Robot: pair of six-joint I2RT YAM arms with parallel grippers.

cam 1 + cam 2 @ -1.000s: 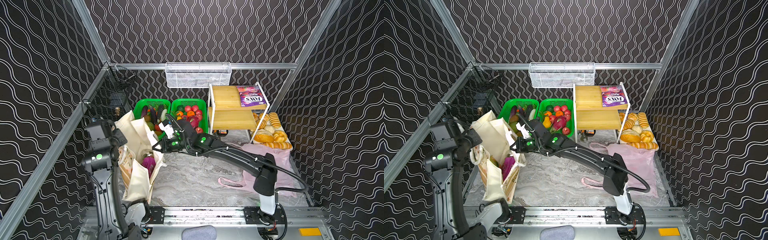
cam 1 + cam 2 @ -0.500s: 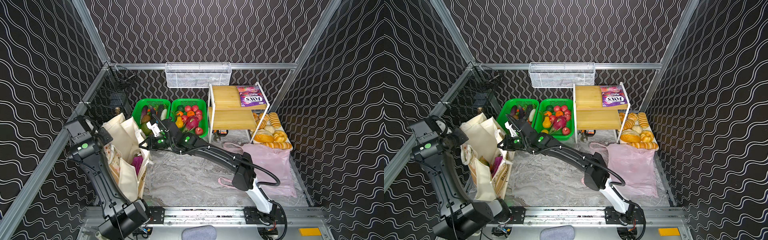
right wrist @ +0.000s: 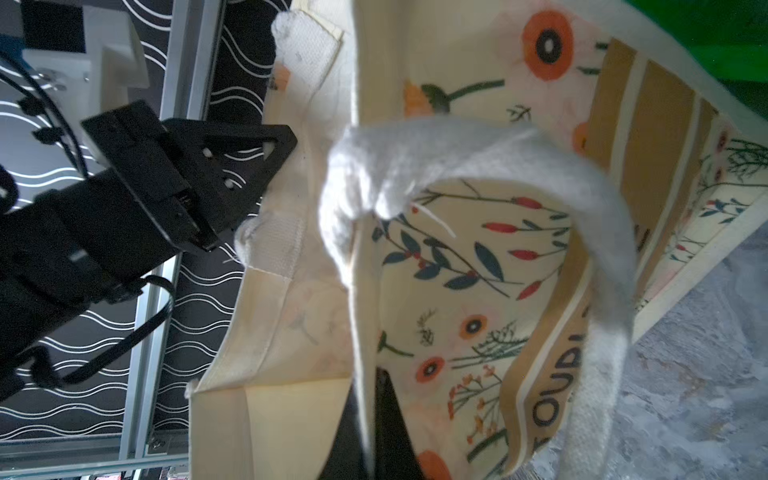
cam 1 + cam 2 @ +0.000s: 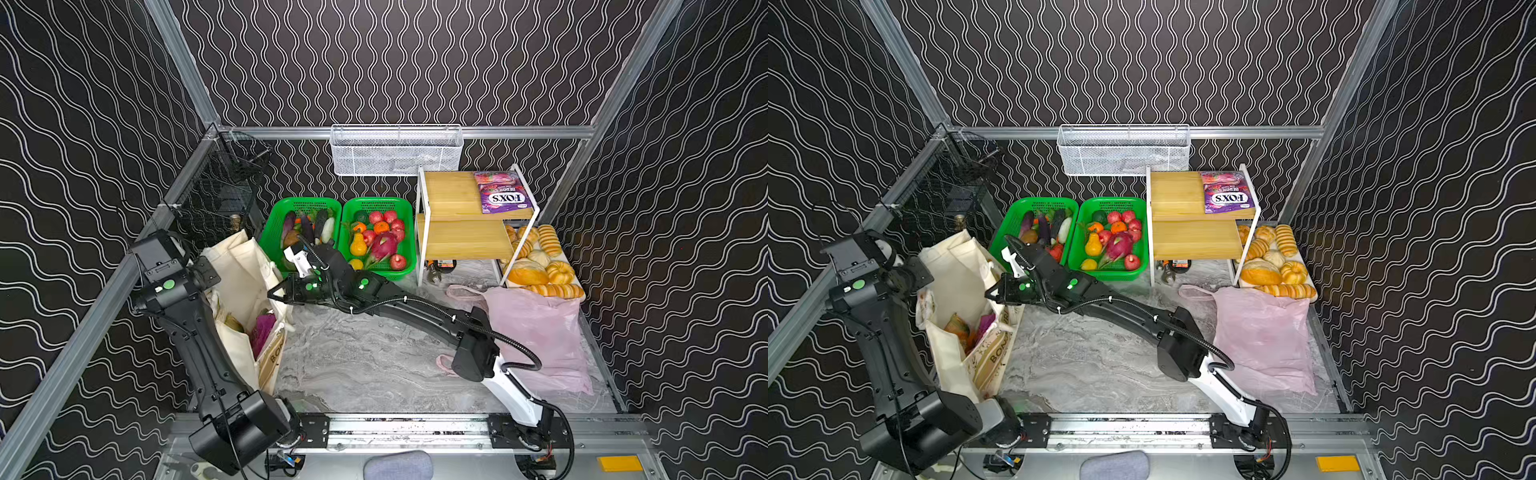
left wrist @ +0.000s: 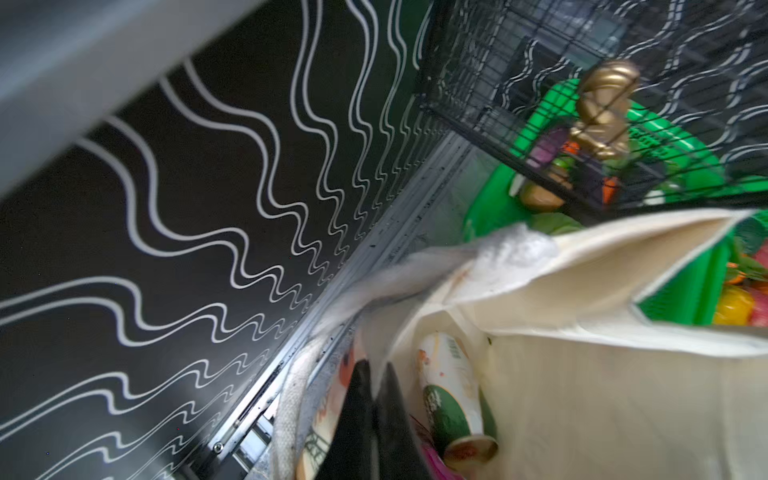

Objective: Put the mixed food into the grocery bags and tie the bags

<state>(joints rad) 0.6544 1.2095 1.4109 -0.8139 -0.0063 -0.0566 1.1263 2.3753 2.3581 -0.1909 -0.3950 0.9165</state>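
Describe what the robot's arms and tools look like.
The left arm and right arm are black with green dots near the wrists; the right has a white base link and ribbed black cable. The left tool and right tool have slim black fingers.

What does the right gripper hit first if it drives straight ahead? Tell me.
The right gripper is shut on the rim of the canvas tote, so it pushes into that cloth at once. Just ahead in its wrist view arches the tote's pale handle; the depth between them is unclear.
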